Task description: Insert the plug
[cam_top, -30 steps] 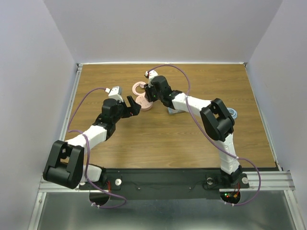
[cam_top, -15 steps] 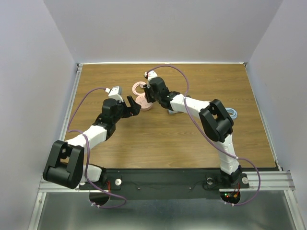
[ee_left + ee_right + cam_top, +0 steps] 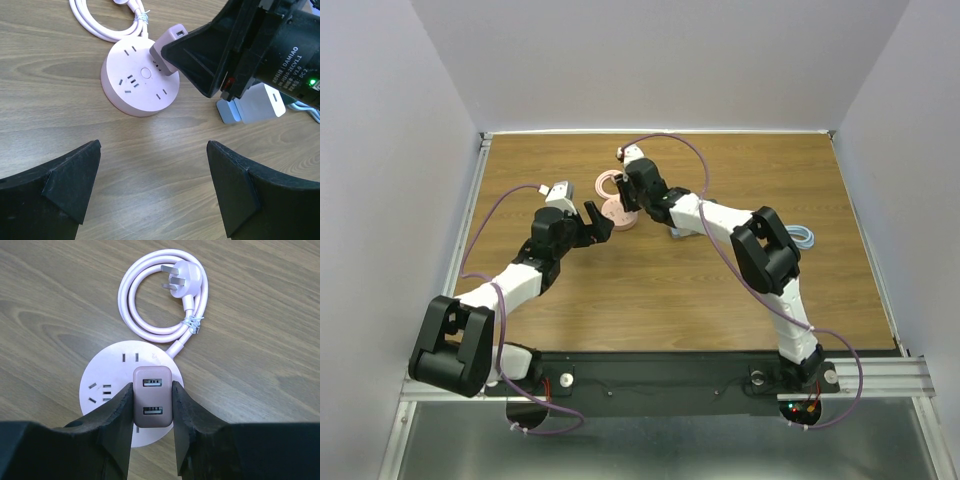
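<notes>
Right end effector (image 3: 153, 412): pinching mauve two-port USB charger plug (image 3: 153, 395) over round pink socket hub (image 3: 107, 372). Left end effector (image 3: 155, 192): spread, clear of hub. Risk: tilted plug misses socket; unbraced hub slides.

Brown wood-grain tabletop (image 3: 570, 300). Carries, toward the far middle, a round pink plastic socket hub (image 3: 131, 82), flat with outlets facing up. Just beyond it on the wood, its pink cord (image 3: 123, 310), coiled in a ring, tied with wire, ending in a three-pin plug (image 3: 182, 275). Near the hub's right, a white and pale-blue block-shaped charger (image 3: 260, 102); farther right, a small pale-blue coiled cable (image 3: 804, 235).
</notes>
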